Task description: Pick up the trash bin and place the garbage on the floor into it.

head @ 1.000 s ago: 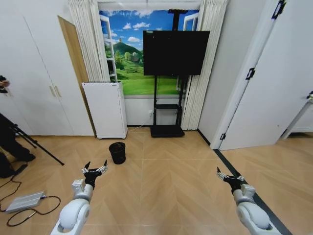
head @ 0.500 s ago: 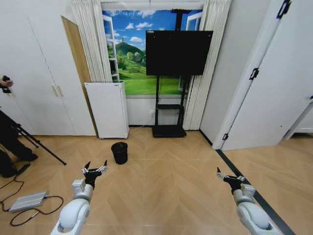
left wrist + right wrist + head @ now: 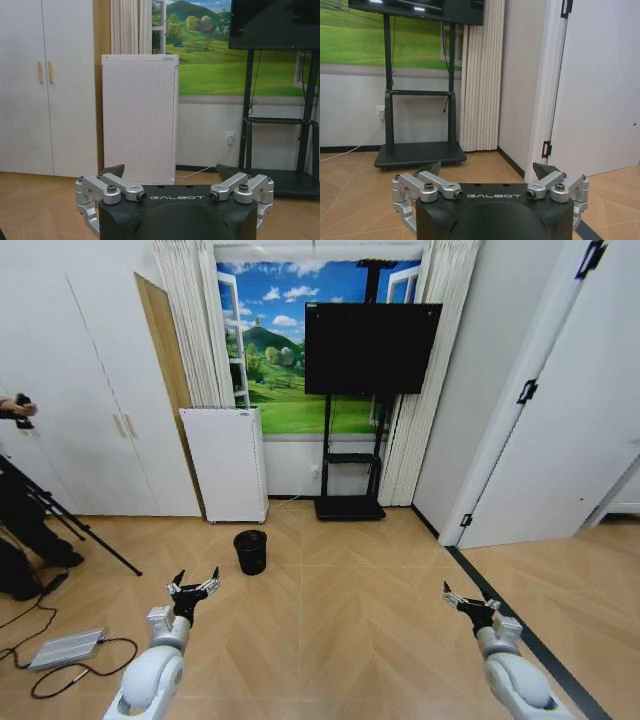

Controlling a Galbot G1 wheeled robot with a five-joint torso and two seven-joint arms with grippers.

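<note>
Both arms were held low and forward over the wooden floor, wrists level. The left gripper [image 3: 195, 584] had its fingers spread apart, holding nothing; the right gripper [image 3: 462, 601] was likewise splayed and empty. The small black round trash bin [image 3: 250, 551] stood upright on the floor ahead of the left arm, well apart from it, near the tall white perforated appliance [image 3: 224, 464].
</note>
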